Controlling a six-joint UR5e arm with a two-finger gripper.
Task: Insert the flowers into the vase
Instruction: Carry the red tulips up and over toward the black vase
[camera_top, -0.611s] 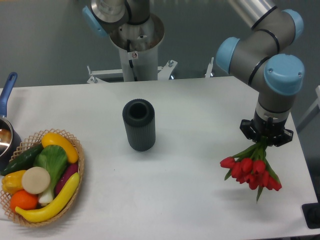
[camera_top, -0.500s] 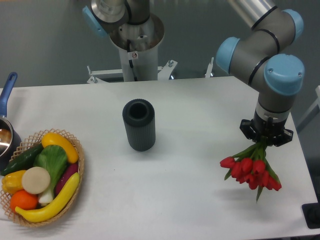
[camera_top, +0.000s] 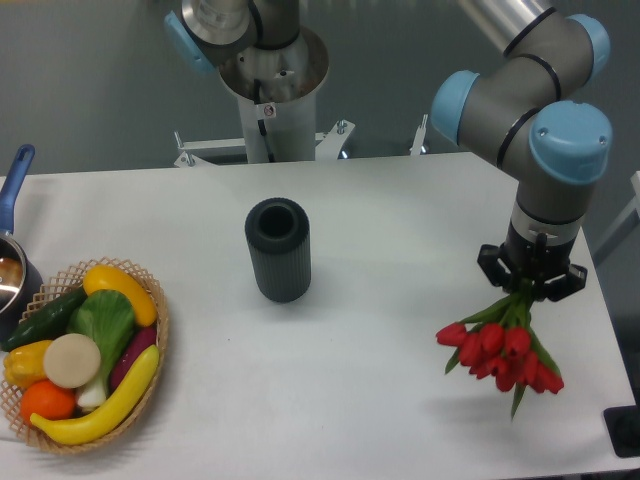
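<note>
The dark grey ribbed vase (camera_top: 278, 249) stands upright near the middle of the white table, its round mouth open upward. My gripper (camera_top: 530, 284) is at the right side of the table, far right of the vase, and is shut on the green stems of the flowers. The flowers (camera_top: 500, 349) are a bunch of red tulip buds hanging heads-down below the gripper, lifted a little above the table. Their shadow lies on the table under them.
A woven basket (camera_top: 157, 318) with fruit and vegetables sits at the front left. A pot with a blue handle (camera_top: 14, 180) is at the left edge. The arm's base column (camera_top: 268, 100) stands behind the table. The table's right edge is close to the flowers.
The gripper with the flowers has shifted slightly, the bunch hanging a little lower and to the left. The vase and basket have not moved.
</note>
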